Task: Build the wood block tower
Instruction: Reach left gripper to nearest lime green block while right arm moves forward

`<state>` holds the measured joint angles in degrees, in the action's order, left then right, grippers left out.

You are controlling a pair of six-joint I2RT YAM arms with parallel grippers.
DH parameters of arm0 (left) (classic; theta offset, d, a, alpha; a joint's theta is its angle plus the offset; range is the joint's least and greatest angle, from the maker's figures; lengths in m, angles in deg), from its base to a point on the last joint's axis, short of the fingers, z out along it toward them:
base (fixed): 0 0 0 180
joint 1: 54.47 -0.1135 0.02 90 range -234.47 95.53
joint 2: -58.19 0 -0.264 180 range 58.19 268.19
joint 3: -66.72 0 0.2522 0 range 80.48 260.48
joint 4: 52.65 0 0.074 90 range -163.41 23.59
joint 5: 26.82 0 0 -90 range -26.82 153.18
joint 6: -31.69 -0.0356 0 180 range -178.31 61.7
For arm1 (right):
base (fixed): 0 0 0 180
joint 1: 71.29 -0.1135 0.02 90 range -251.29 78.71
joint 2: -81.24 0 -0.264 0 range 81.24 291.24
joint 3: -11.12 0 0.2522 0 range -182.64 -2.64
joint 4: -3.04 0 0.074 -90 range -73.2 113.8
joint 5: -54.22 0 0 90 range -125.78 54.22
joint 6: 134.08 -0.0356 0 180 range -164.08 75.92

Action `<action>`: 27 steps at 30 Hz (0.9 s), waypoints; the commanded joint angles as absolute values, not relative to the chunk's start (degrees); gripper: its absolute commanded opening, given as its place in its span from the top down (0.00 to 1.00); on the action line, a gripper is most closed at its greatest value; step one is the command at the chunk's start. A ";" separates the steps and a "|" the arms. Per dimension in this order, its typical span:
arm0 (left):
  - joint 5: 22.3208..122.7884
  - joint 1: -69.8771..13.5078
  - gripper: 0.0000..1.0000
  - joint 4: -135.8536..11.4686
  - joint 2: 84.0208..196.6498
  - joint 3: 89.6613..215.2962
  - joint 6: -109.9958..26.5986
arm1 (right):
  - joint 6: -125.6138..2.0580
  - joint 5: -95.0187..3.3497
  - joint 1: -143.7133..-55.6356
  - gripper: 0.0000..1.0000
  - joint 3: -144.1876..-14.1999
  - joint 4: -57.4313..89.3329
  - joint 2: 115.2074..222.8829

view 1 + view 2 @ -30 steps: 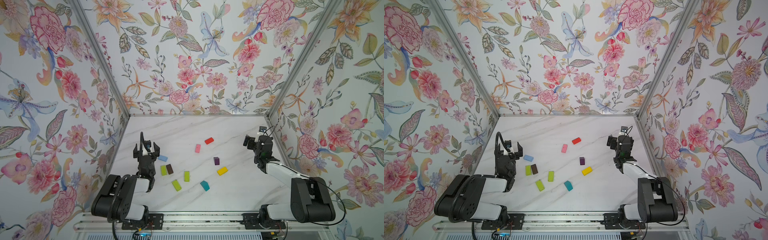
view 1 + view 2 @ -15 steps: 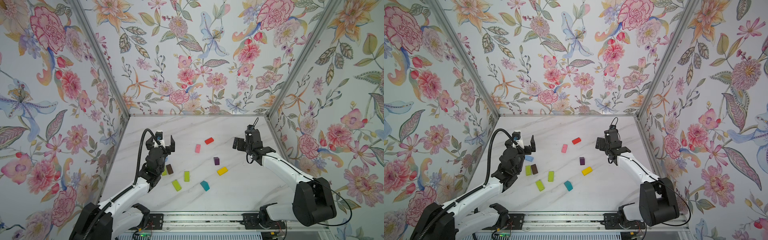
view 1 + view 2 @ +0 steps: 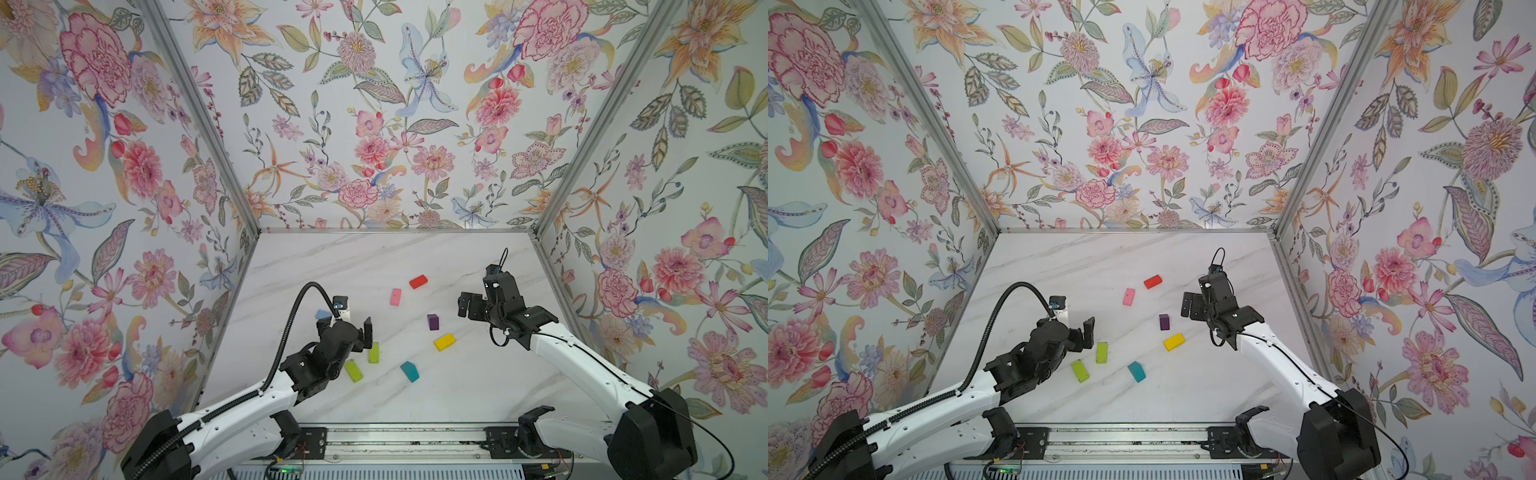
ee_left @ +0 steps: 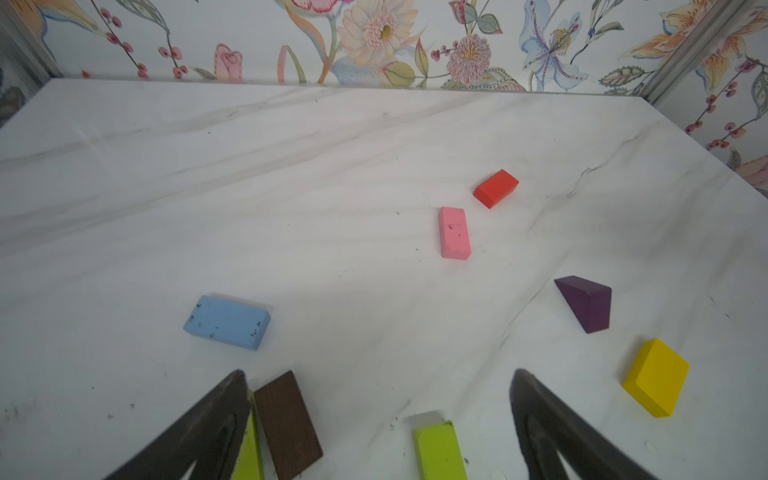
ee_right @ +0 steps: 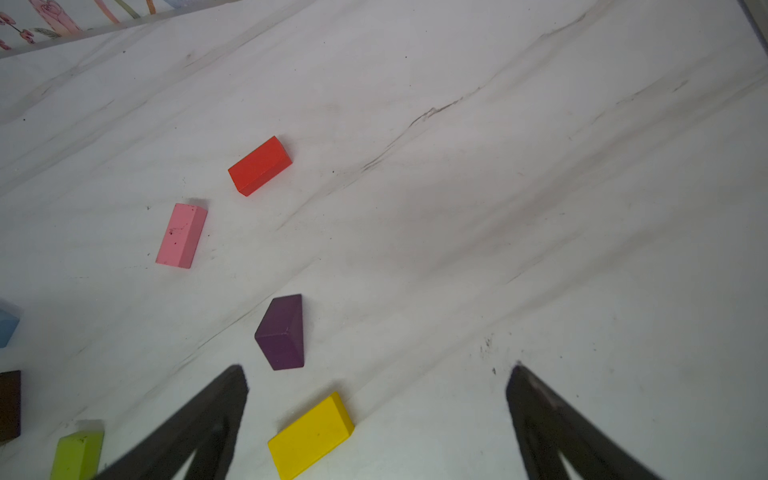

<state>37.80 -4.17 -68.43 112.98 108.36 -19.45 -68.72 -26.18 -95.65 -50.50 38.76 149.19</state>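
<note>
Left hand (image 3: 345, 332) and right hand (image 3: 471, 307) spread, empty | wood blocks (image 3: 395, 297) look light, rigid, paint-slick | pinch lime green block right of brown one across its long sides, mid-length

Ten wood blocks (image 3: 1101, 352) lie scattered singly on the white marble desk (image 3: 374, 257). The red block (image 3: 418, 281) is closest to the far edge, with the pink block (image 3: 395, 297) just beside it. Toward the right edge, the purple block (image 3: 433, 322) stands on a narrow face with the yellow block (image 3: 444, 341) near it, and the teal block (image 3: 409, 371) is nearest the front edge. Toward the left edge lies the light blue block (image 3: 322, 314); nearer the front, the brown block (image 4: 287, 424) has a lime green block (image 4: 249, 449) against its long side, a second lime green block (image 3: 373, 353) lies apart on its other side, and a third lime green block (image 3: 353, 370) lies angled closer to the front edge.
</note>
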 commanded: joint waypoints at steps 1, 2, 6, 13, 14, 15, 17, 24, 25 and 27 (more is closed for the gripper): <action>37.26 -0.49 0.02 -73.58 113.33 106.61 -10.63 | -70.39 -26.64 -95.98 0.01 -50.25 42.25 146.77; 37.34 0.62 0.02 -73.46 114.21 106.50 -9.53 | -70.44 -26.73 -95.99 0.01 -50.40 42.89 146.23; 36.88 3.87 0.04 -73.96 120.86 108.24 -7.62 | -70.45 -26.91 -95.93 0.01 -50.82 44.90 143.92; 39.22 4.60 0.18 -74.16 133.02 112.71 -8.28 | -70.44 -27.43 -95.87 0.01 -48.95 45.38 140.03; 39.45 4.61 0.20 -74.30 134.22 113.33 -8.28 | -70.40 -27.43 -95.77 0.01 -48.62 45.50 139.71; 39.62 4.59 0.21 -74.44 135.10 113.87 -8.30 | -70.37 -27.45 -95.74 0.01 -48.30 45.45 139.46; 39.98 4.61 0.30 -74.15 136.67 114.69 -8.30 | -70.42 -27.52 -95.56 0.01 -47.61 45.43 139.15; 40.33 4.50 0.36 -75.43 140.64 117.54 -7.80 | -69.98 -28.08 -94.94 0.01 -46.92 45.36 140.67; 40.32 4.52 0.36 -75.84 141.23 117.93 -7.72 | -69.90 -28.26 -94.86 0.01 -46.94 45.36 140.82; 40.54 4.57 0.36 -76.34 142.24 118.44 -7.43 | -69.76 -28.48 -94.60 0.01 -46.95 45.36 141.10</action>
<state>40.38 4.05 -73.75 140.93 116.82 -8.24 -69.66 -27.88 -95.04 -47.55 44.48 140.66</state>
